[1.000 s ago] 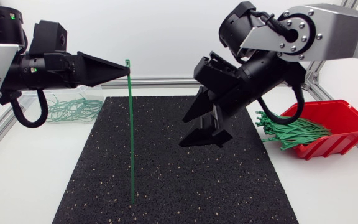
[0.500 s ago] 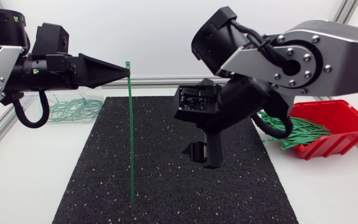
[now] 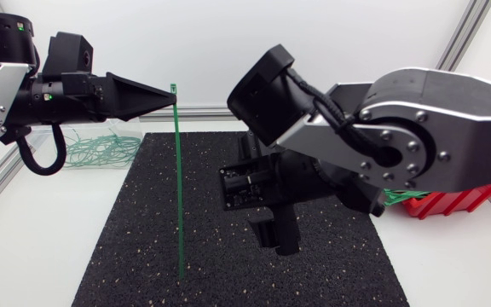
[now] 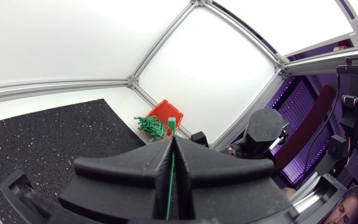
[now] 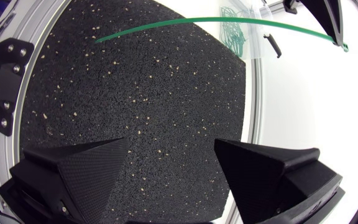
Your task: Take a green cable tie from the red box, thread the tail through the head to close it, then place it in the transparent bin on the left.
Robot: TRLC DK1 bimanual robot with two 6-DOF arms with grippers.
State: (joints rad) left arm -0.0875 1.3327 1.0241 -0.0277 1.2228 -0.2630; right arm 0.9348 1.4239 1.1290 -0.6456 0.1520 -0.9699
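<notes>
Our left fingers (image 3: 174, 96) are clamped on the green cable tie (image 3: 178, 188) just under its head, which pokes out above the tips. The rest hangs straight down from them, tail end at the black mat (image 3: 135, 247); touching or not, can't tell. Our right fingers (image 3: 276, 232) are apart, nothing btwn them, pointing down over the mat, beside the tie w/ a clear gap. In the right wrist view the tie runs across well ahead of them. Transparent bin (image 3: 101, 147), green ties inside, sits on the desk (image 3: 24, 247) below & behind the left fingers. Red box (image 3: 450, 203) lies beyond the right arm, mostly hidden by it.
</notes>
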